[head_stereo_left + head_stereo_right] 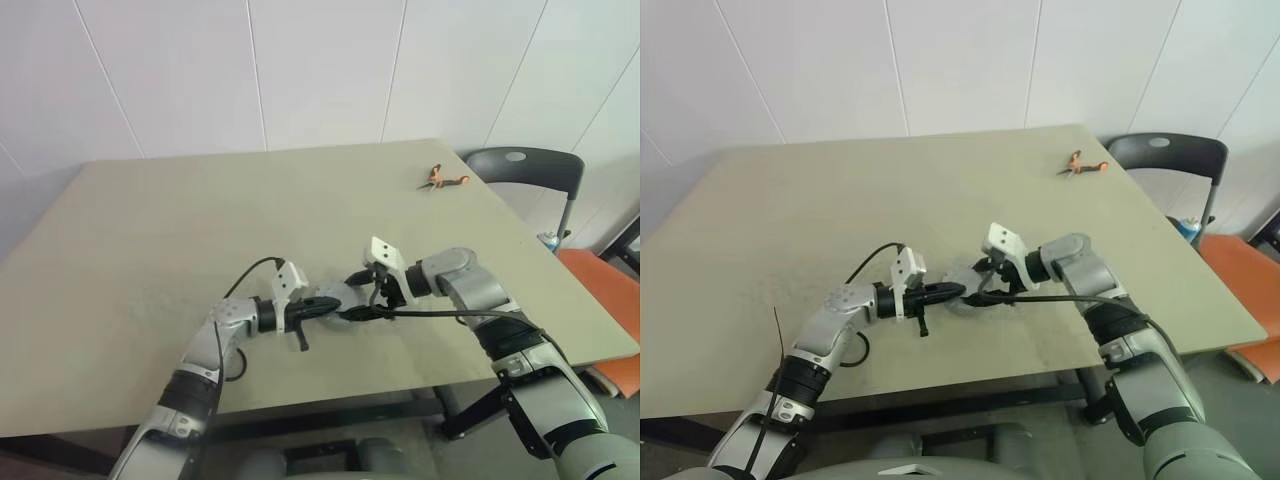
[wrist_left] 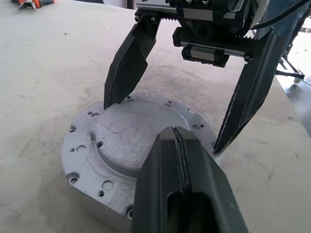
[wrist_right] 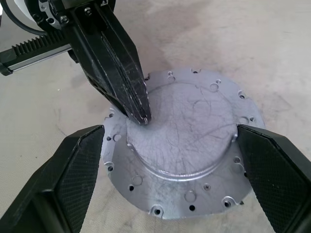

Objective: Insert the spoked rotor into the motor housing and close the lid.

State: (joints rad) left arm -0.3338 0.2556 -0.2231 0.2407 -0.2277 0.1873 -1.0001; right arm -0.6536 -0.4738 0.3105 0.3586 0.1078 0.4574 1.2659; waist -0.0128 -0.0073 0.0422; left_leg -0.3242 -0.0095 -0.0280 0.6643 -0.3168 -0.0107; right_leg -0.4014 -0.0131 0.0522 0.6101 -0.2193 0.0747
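Spanning a white-panelled room, the beige table (image 1: 200, 230) carries orange pliers (image 1: 443, 180) far right, a grey chair (image 1: 530, 170) beyond. Near-centre, the lid (image 3: 187, 145) lies flat; wrist views reveal the left gripper (image 3: 138, 114) pinched shut, tips on it, the right gripper (image 2: 163, 124) straddling it wide.

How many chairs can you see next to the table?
1. A dark grey chair stands at the table's far right corner, and a flat orange sheet lies nearer along the right side, only partly in view. Others could be hidden behind the table.
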